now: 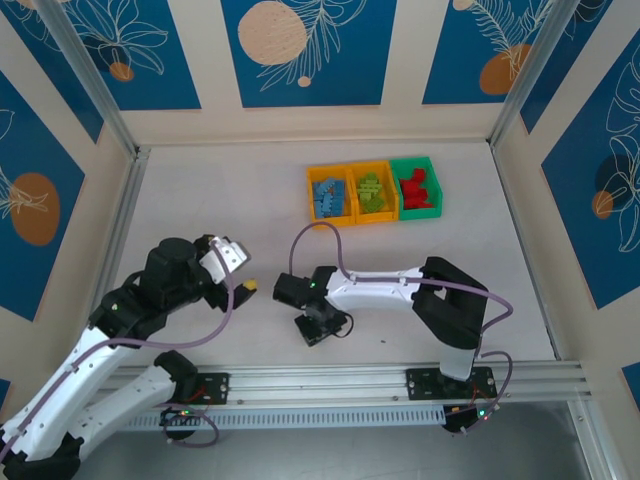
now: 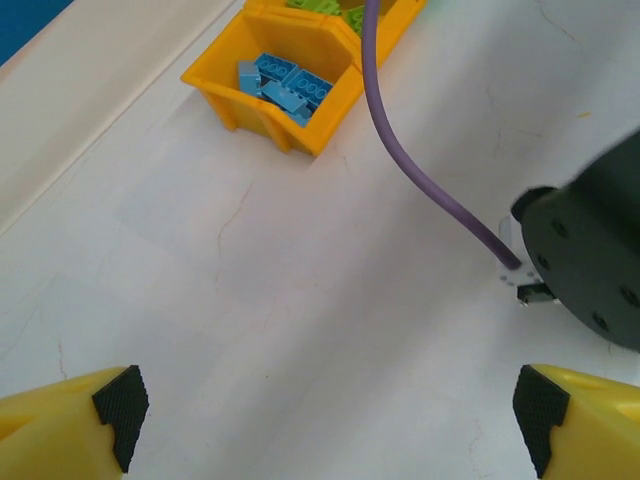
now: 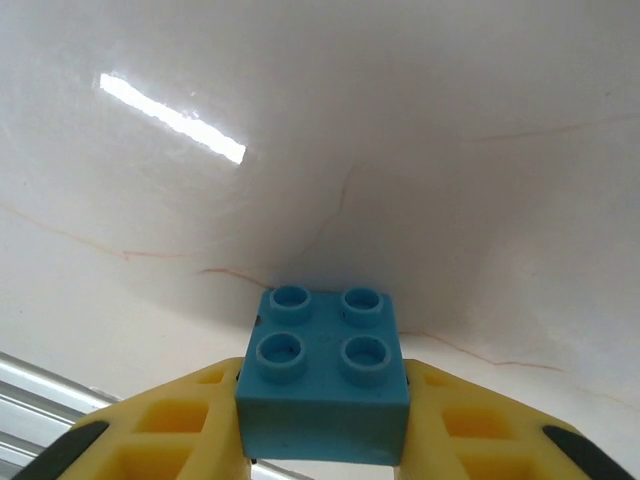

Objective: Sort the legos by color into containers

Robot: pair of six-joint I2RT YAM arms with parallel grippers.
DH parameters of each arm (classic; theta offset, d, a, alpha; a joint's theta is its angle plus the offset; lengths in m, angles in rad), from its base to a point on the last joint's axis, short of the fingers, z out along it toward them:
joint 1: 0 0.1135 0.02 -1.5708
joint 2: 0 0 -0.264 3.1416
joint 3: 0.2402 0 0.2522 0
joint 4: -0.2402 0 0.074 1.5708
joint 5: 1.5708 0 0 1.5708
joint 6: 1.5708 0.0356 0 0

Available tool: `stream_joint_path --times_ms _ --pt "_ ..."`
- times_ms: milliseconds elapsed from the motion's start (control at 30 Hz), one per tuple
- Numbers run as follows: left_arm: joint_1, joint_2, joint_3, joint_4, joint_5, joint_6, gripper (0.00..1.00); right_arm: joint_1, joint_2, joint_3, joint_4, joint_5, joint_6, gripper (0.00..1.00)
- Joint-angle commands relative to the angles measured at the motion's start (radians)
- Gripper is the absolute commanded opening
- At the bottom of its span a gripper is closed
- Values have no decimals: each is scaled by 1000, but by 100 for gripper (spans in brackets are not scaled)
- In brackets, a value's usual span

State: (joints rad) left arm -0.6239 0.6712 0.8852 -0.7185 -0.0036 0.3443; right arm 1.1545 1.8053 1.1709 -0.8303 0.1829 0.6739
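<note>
My right claw [image 3: 322, 425] is pinching a light blue brick [image 3: 325, 375], with a yellow finger [image 3: 175, 420] pressed against each side. The four studs face up and it sits just above the white tabletop [image 3: 400, 150]. From the top view, that right claw [image 1: 322, 328] sits low near the front rail, between my two arms.

My left claw [image 2: 330, 420] is spread wide with nothing between its black pads [image 2: 122, 405], hanging over bare tabletop. In the top view the left claw [image 1: 235, 265] is out to the left, well apart from the bins.

At the far side the three containers stand joined in a row. The left orange bin [image 1: 310, 190] holds blue bricks [image 1: 328, 195], the middle orange bin [image 1: 371, 166] holds lime green bricks [image 1: 371, 190], and the green bin [image 1: 415, 161] holds red bricks [image 1: 418, 190].

My left wrist camera sees the blue pile [image 2: 290, 85] in its orange bin [image 2: 262, 118], and my purple cable [image 2: 420, 170] curves across in front.
</note>
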Motion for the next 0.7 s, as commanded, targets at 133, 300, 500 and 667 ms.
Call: stream_joint_path --times_ms 133,300,500,667 --pt "0 -76 -59 52 204 91 100 -78 -119 -76 19 75 54 33" --pt "0 -49 -65 62 253 105 100 -225 -193 -30 84 79 -30 33" --pt "-2 0 -63 129 240 21 100 -432 -100 204 155 161 -183 33" --pt "-1 48 -53 151 128 -120 100 -561 98 457 184 222 -277 33"
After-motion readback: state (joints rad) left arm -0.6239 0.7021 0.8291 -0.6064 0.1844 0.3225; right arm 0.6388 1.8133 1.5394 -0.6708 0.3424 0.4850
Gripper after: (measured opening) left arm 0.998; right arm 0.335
